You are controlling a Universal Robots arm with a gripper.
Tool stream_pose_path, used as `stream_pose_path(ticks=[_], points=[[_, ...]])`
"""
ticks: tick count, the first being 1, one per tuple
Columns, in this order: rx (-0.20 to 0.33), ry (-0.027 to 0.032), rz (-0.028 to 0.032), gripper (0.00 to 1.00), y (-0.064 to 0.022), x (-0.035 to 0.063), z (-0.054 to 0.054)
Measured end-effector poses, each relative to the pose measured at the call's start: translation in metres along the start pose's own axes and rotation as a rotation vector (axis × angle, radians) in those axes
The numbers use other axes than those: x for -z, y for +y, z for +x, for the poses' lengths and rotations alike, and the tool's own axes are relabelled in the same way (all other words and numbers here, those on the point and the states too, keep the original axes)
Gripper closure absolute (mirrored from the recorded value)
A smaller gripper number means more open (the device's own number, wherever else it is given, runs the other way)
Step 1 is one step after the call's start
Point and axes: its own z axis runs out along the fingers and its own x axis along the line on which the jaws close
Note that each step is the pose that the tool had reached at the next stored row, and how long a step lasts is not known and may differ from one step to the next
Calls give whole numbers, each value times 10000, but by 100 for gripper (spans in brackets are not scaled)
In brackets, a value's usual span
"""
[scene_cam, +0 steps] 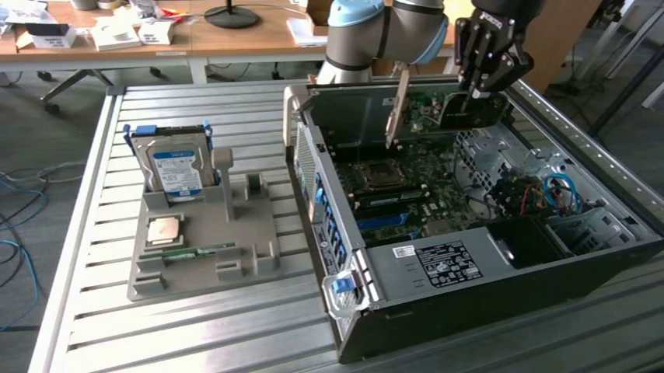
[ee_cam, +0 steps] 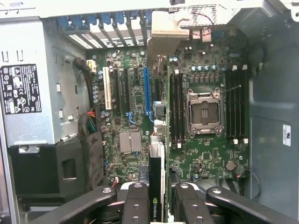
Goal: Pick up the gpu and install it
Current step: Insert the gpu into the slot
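My gripper [scene_cam: 480,92] hangs over the far end of the open computer case [scene_cam: 456,311], shut on the gpu [scene_cam: 455,113], a green card held on edge with its silver bracket [scene_cam: 396,109] pointing down toward the case's rear wall. In the wrist view the gpu [ee_cam: 156,161] runs edge-on away from the gripper [ee_cam: 158,198], between the two black fingers [ee_cam: 137,203]. It hovers above the motherboard [ee_cam: 126,107], close to the blue slot [ee_cam: 147,91]. The card is off the board, not seated.
On the slatted metal table [scene_cam: 93,311], at the exterior view's left, a grey holder [scene_cam: 244,256] carries a hard drive [scene_cam: 176,167], a processor chip [scene_cam: 166,231] and a memory stick [scene_cam: 192,252]. A silver-grey power supply [scene_cam: 446,260] and cables [scene_cam: 539,194] sit inside the case.
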Motion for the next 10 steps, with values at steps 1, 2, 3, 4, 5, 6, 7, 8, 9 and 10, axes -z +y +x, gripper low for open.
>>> stream_pose_path(ticks=[1,2,3,4,5,6,7,8,9,10], points=[[29,0,1,74,3,0,0],[34,0,1,74,3,-1,0],[35,0,1,74,3,-1,0],[35,0,1,74,3,-1,0],[35,-1,1,74,3,-1,0],[35,-1,1,74,3,-1,0],[35,0,1,74,4,-1,0],[34,-1,1,74,4,-2,0],[35,-4,2,74,4,-6,-1],[34,-4,2,74,4,-12,0]])
